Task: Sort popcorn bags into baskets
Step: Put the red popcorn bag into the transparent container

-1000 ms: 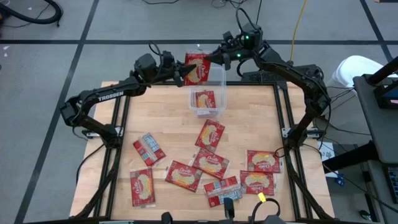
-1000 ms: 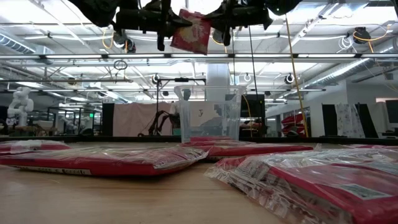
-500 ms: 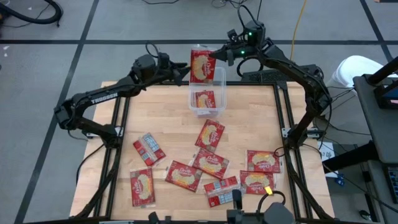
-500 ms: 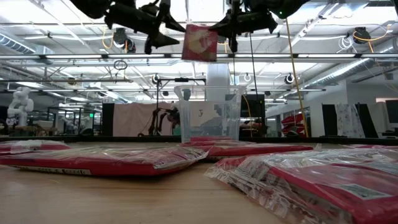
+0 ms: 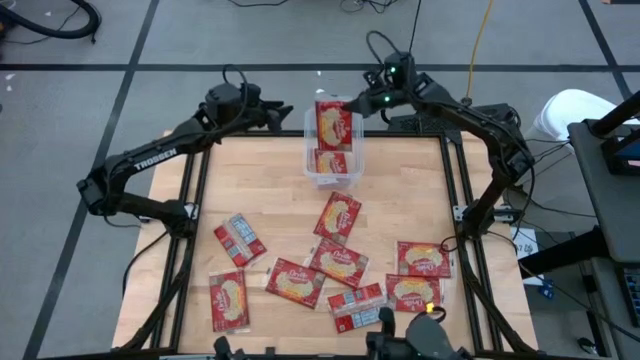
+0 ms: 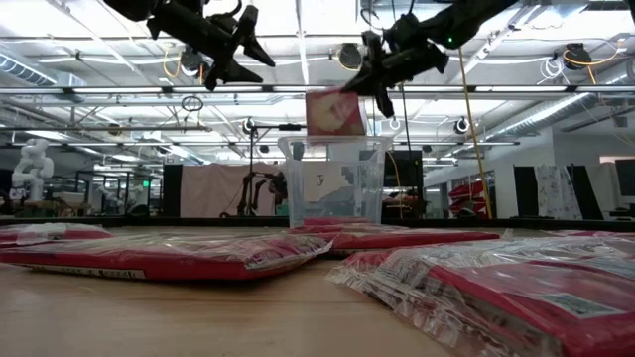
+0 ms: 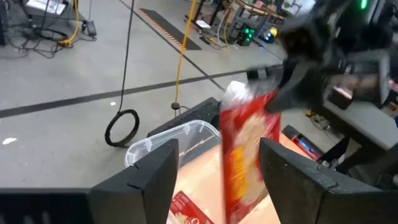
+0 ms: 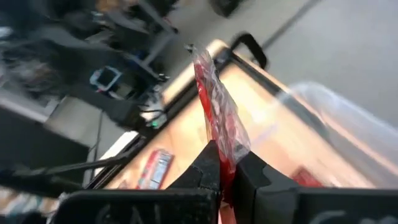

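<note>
Pinching one red popcorn bag (image 5: 334,122) by its edge with tightly clenched jaws, right gripper (image 5: 357,104) up in the air over the far end of the clear basket (image 5: 334,147). In the low view, hanging just above the basket's rim (image 6: 332,141), bag (image 6: 334,112) not inside yet. In the right wrist view, squeezed between the two dark fingers (image 8: 208,163), crinkly bag (image 8: 216,112) sticking out past them.

Spread apart and holding nothing, jaws of the left gripper (image 5: 281,113), just beside the basket on its left and near the bag, not touching it. In the left wrist view, showing two dark fingers (image 7: 155,168) wide apart, with the red bag (image 7: 249,152) and the basket (image 7: 171,138) out in front.

Lying flat on the bottom of the basket, one more red bag (image 5: 331,161).

Standing at the far edge of the wooden desk (image 5: 270,190), in the middle, the basket.

Scattered over the near half of the desk, more popcorn bags: one (image 5: 337,217) just in front of the basket, a bunch (image 5: 318,272) lying over each other in the middle, two (image 5: 418,275) on the right, two (image 5: 233,268) on the left. Some showing grey backs, such as one (image 5: 239,238) on the left.
</note>
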Tool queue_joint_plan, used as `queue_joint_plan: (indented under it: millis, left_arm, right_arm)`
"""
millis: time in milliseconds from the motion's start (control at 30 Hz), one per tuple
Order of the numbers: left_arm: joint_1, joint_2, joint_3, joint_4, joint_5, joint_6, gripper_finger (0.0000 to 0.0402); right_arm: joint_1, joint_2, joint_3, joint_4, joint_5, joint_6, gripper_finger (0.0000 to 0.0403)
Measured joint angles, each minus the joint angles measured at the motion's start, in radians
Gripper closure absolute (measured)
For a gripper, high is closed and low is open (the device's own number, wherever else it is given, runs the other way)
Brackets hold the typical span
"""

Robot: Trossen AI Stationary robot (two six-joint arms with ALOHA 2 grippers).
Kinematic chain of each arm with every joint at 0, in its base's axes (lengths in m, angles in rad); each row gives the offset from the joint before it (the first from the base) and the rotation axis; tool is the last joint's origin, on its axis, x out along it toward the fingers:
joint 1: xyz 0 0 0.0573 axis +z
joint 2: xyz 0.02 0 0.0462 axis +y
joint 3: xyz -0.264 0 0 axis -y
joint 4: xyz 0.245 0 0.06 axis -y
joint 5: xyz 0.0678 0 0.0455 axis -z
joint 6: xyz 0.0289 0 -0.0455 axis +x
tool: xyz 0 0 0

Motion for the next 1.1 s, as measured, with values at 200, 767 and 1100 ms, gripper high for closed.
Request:
queue_joint_plan:
  millis: [200, 767, 1100]
  left_arm:
    - [-0.001, 0.0, 0.0, 0.001, 0.0, -0.018, 0.021]
    - [-0.016, 0.0, 0.0, -0.006, 0.036, -0.023, 0.0232]
    - [-0.055, 0.0, 0.0, -0.025, 0.037, -0.027, 0.0226]
  right_arm:
    - [0.021, 0.0, -0.089, 0.065, 0.023, 0.02, 0.0399]
    - [0.096, 0.0, -0.293, 0.211, 0.193, 0.025, 0.0399]
    - [0.125, 0.0, -0.403, 0.364, 0.2, 0.105, 0.0399]
